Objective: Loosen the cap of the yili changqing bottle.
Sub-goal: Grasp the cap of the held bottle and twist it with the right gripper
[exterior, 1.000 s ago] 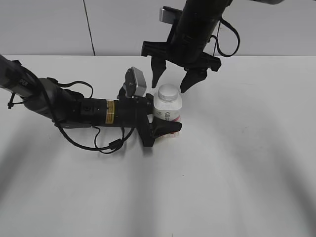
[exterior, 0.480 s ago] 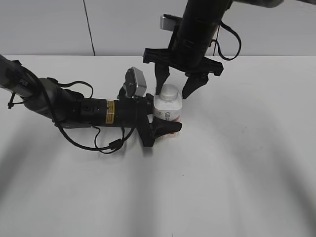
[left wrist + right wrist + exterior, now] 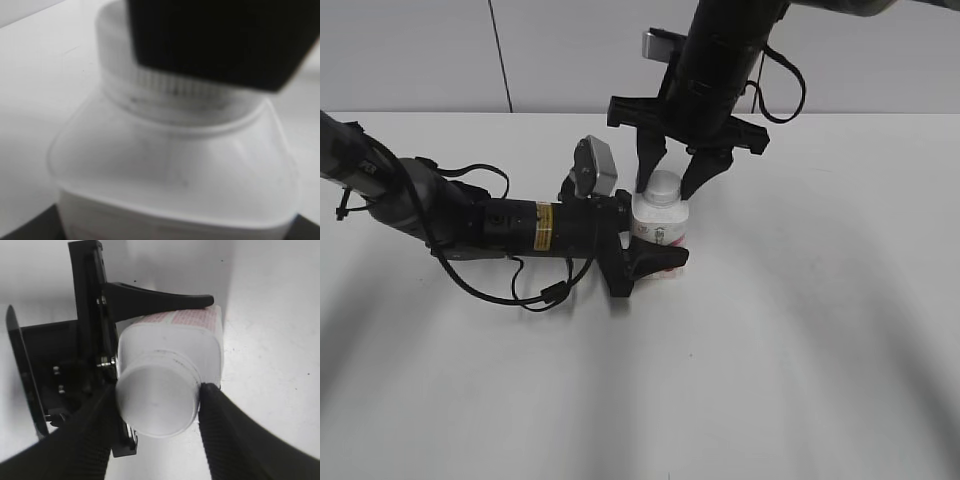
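The yili changqing bottle (image 3: 661, 228) stands upright near the middle of the white table (image 3: 800, 330), its pink-red label facing the near side. The left gripper (image 3: 650, 262) lies low along the table and is clamped on the bottle's body; in the right wrist view one of its black fingers (image 3: 160, 301) presses flat along the labelled side, so the bottle looks well braced. The right gripper (image 3: 670, 185) comes straight down from above and straddles the cap (image 3: 663, 187). In the right wrist view its two ribbed fingers (image 3: 220, 420) sit on opposite sides of the cap (image 3: 156, 401), touching or very nearly touching the rim; whether they already bear on it firmly cannot be told. The left wrist view, blurred and very close, shows one dark finger pad over the knurled cap edge (image 3: 165, 85) and the cap seated on the neck, with no visible gap or tilt. Judged from this, holding and positioning are done: bottle fixed, upper claw around the cap. What is left is the actual work: a firm pinch on the cap, then a twist of the right wrist to break it loose while the left claw resists the turn. No sign of loosening is visible so far.
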Robot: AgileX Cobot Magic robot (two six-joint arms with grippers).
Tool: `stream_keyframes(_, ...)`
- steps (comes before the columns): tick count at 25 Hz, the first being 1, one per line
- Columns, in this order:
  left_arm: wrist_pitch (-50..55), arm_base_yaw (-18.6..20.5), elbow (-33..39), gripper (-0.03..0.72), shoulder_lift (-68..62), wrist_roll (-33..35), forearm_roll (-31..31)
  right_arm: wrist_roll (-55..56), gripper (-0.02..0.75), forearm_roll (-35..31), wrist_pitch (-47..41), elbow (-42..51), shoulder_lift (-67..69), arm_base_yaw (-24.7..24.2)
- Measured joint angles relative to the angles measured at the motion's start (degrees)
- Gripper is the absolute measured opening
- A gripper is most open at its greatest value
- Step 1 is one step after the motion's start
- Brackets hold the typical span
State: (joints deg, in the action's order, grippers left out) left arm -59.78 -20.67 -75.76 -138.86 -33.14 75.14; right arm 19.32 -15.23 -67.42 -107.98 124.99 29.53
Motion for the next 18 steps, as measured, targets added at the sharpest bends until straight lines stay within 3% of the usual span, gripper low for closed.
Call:
stream_keyframes(10, 0.0, 0.0, 0.0, 0.433, 0.0, 0.0, -0.1, -1.3, 0.396, 0.0, 0.1, -0.1, 0.0, 0.0)
stream_keyframes(18, 0.0, 0.0, 0.0, 0.433, 0.0, 0.0, -0.1, -20.1, 0.396, 0.1, -0.1, -0.1, 0.0, 0.0)
